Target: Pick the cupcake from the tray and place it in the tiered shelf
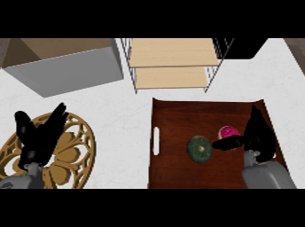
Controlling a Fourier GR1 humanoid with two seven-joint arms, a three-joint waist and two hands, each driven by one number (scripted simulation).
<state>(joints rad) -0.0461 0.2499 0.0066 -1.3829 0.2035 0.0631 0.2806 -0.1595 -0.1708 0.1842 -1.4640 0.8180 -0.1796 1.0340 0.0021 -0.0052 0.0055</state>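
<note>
Head view: the cupcake (228,131) with pink icing is seen on the brown tray (174,155), near the tray's right side. The right hand (256,137) is placed just beside it — the thumb is stretched toward the cupcake and the fingers (256,119) are raised to the right of it, so nothing is held yet. A round green thing (199,148) is lying on the tray too, just left of the cupcake. The tiered shelf (171,64) is found past the far edge of the tray, well apart from the cupcake.

Trouble could come in a few ways. If the fingers are closed off-centre, the cupcake might be pushed or tipped over instead of being picked up — it looks small and soft. The icing could be squashed if it is pinched from the top. The green thing could be bumped by the thumb, since it sits so near. Later, the shelf's thin wire frame might be hit on the way in.

The left hand (41,133) is resting open, fingers up, over a gold cut-out mat (73,150) on the white worktop (116,111). A grey box (70,71) is standing at the far left.
</note>
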